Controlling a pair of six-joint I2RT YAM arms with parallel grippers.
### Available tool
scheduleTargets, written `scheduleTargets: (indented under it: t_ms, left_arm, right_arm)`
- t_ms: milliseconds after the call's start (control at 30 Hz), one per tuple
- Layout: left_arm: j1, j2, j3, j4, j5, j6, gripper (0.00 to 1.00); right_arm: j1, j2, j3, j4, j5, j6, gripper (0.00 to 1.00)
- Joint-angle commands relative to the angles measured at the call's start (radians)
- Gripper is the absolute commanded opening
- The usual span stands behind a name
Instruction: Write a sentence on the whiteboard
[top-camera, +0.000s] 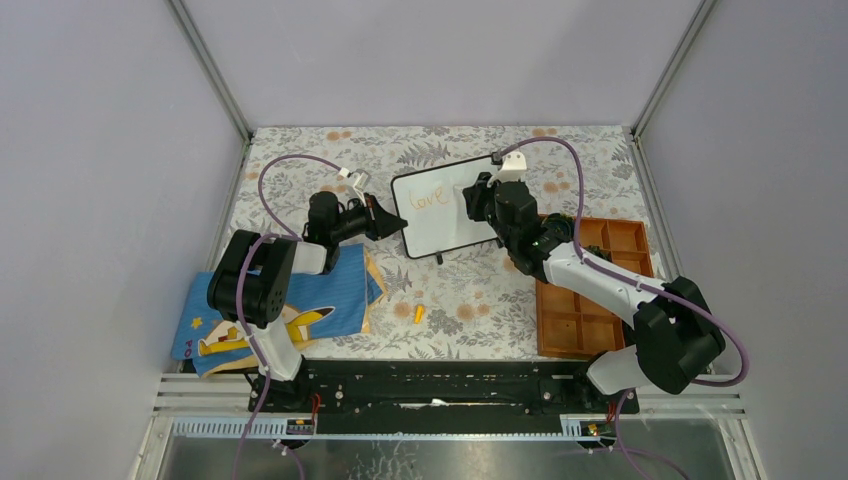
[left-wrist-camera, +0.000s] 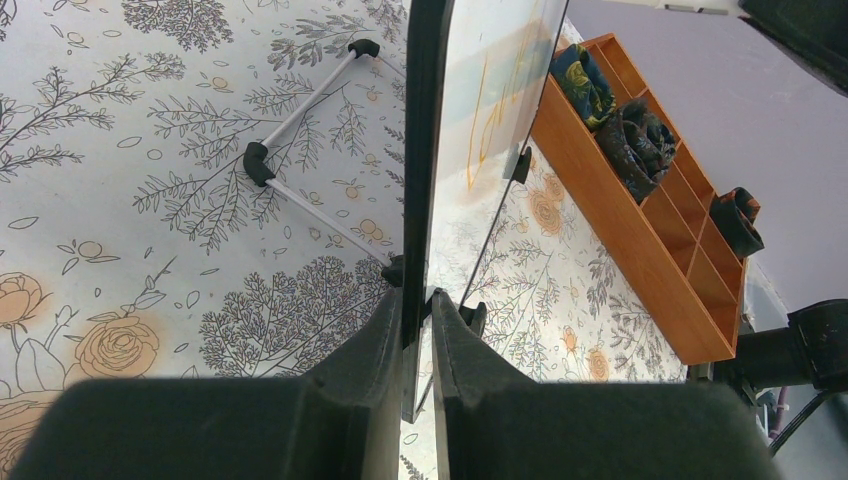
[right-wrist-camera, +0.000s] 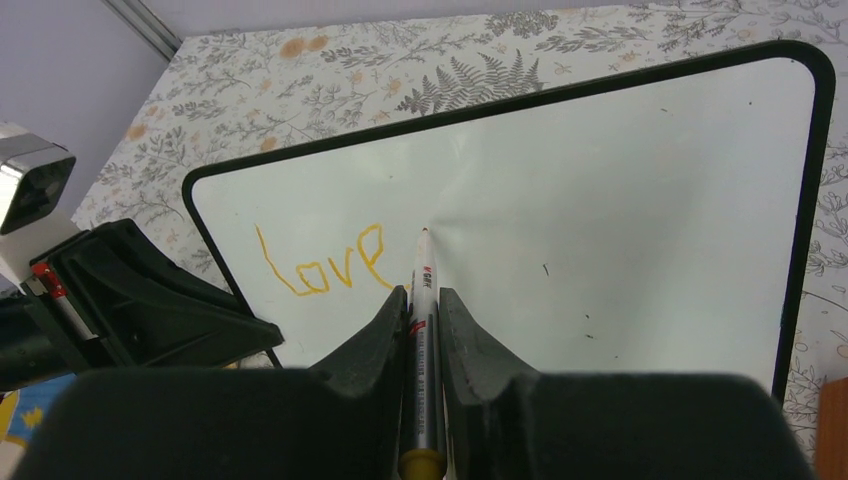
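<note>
- We read one word of the sentence (right-wrist-camera: 320, 265) so far: "love" in thin orange cursive. It lies just left of the right gripper (right-wrist-camera: 422, 300) and slightly beyond its fingertips.
- The lettering sits on the left half of the small white whiteboard (right-wrist-camera: 620, 200), which has a thin black frame and rounded corners. The board stands tilted up directly in front of the right gripper and fills most of that wrist view.
- The right gripper's jaws are pinched on a slim white marker pen (right-wrist-camera: 424, 340) with an orange rear end. The tip points forward at the board just right of the "e" and appears to touch the surface.
- The left gripper (left-wrist-camera: 418, 305) is pinched on the whiteboard's black edge, with one finger on each face. The board runs edge-on away from it.
- A white rod leg with black elbows (left-wrist-camera: 300, 130) lies under the tilted board on the floral table cover (top-camera: 480, 300).
- An orange-brown wooden compartment tray (top-camera: 590, 300) sits beneath the right forearm, behind the right gripper. Dark rolled fabric bundles (left-wrist-camera: 635, 140) sit in some cells.
- A blue cartoon-printed cloth (top-camera: 300, 300) lies under the left arm, behind its gripper.
- A small orange piece (top-camera: 418, 313) lies on the cover, nearer the bases than either gripper.
</note>
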Motion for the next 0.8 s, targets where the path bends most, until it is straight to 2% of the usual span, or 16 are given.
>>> scheduleTargets:
  t_ms: [0, 767]
  left_arm:
    - [-0.008, 0.004, 0.006, -0.06, -0.024, 0.038, 0.0]
    - [-0.012, 0.003, 0.008, -0.065, -0.024, 0.042, 0.0]
  right_arm:
    - [0.0, -0.024, 0.015, 0.102, 0.016, -0.016, 0.0]
    - [-0.012, 0.037, 0.06, 0.048, 0.036, 0.002, 0.0]
